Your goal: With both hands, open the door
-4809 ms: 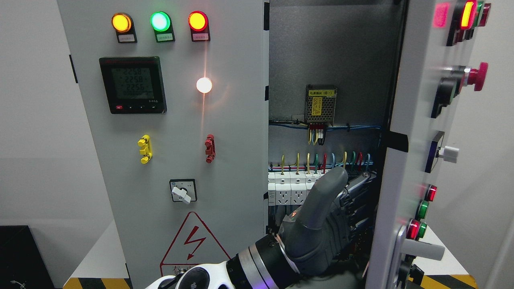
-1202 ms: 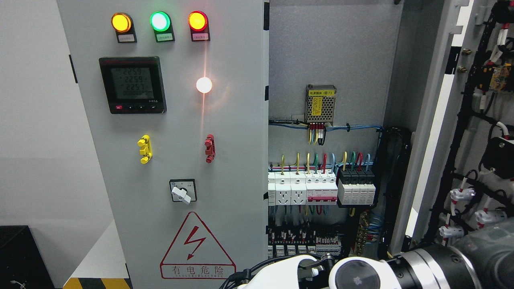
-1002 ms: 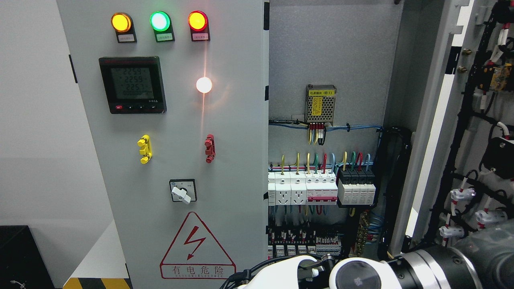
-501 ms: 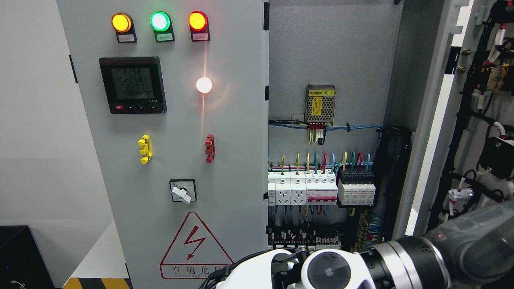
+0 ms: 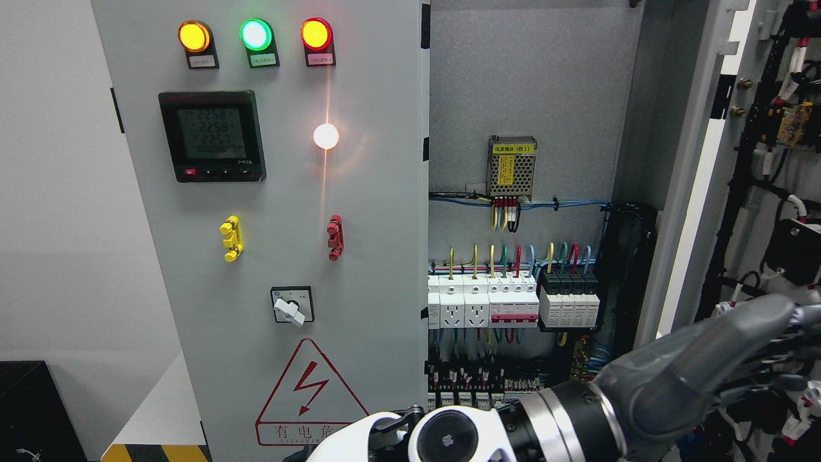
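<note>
The cabinet's right door (image 5: pixel 696 192) stands swung wide open, its inner side with black cable looms and white connectors (image 5: pixel 779 128) facing me. The left door (image 5: pixel 359 212) is shut. My left arm (image 5: pixel 449 436) comes in at the bottom edge and reaches across to the right. Its grey left hand (image 5: pixel 792 346) lies against the inner side of the right door, low down, thumb (image 5: pixel 766 311) stretched out, dark fingers (image 5: pixel 770 385) extended to the right and holding nothing. The right hand is out of view.
The open cabinet shows breakers and sockets (image 5: pixel 513 301), a power supply (image 5: pixel 512 165) and terminal rows (image 5: pixel 487 378). The left door carries three lit lamps (image 5: pixel 255 33), a meter (image 5: pixel 211 135), a yellow handle (image 5: pixel 231 238), a red handle (image 5: pixel 334 237) and a rotary switch (image 5: pixel 292 305).
The right door went from partly open to wide open. In the last second my left hand has moved sideways along the door's inner side while the forearm shifted left.
</note>
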`<state>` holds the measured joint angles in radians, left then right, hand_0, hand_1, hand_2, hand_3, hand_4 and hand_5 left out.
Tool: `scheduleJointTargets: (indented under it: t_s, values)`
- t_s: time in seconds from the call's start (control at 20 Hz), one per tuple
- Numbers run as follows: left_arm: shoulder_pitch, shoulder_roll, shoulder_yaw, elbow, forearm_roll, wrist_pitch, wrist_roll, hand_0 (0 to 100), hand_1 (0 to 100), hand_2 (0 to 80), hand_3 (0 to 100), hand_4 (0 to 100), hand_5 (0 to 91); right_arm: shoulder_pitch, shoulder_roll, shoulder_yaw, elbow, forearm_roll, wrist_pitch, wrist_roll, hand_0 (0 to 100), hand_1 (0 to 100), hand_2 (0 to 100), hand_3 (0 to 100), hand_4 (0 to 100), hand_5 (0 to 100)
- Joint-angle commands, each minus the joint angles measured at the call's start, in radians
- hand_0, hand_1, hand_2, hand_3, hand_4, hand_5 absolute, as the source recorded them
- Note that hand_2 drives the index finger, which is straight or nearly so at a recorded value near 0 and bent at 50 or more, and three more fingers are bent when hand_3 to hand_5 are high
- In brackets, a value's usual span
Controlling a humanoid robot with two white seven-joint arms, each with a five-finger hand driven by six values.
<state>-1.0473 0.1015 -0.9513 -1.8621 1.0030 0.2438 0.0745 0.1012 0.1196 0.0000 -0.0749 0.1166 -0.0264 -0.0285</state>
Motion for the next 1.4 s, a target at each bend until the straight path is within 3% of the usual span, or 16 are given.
scheduleJointTargets:
  t_s: [0.0, 0.25, 0.4, 0.55, 1.35]
  values:
    - [0.139, 0.217, 0.097, -0.115, 0.0, -0.008, -0.001, 0, 0, 0.0, 0, 0, 0.0, 0.0, 0.0, 0.015, 0.0, 0.0, 0.0, -0.001, 19, 0, 0, 0, 0, 0]
    - [0.298, 0.306, 0.147, -0.141, 0.0, -0.023, -0.001, 0, 0, 0.0, 0, 0, 0.0, 0.0, 0.0, 0.015, 0.0, 0.0, 0.0, -0.001, 19, 0, 0, 0, 0, 0]
    - [0.455, 0.319, 0.198, -0.14, -0.003, -0.023, 0.001, 0, 0, 0.0, 0, 0, 0.0, 0.0, 0.0, 0.015, 0.0, 0.0, 0.0, -0.001, 19, 0, 0, 0, 0, 0]
    - [0.545, 0.342, 0.213, -0.135, -0.003, -0.024, 0.001, 0, 0, 0.0, 0, 0, 0.0, 0.0, 0.0, 0.015, 0.001, 0.0, 0.0, -0.001, 19, 0, 0, 0, 0, 0]
    - [1.047, 0.345, 0.285, 0.198, -0.012, -0.067, -0.006, 0, 0, 0.0, 0, 0, 0.0, 0.0, 0.0, 0.017, 0.0, 0.0, 0.0, -0.001, 19, 0, 0, 0, 0, 0]
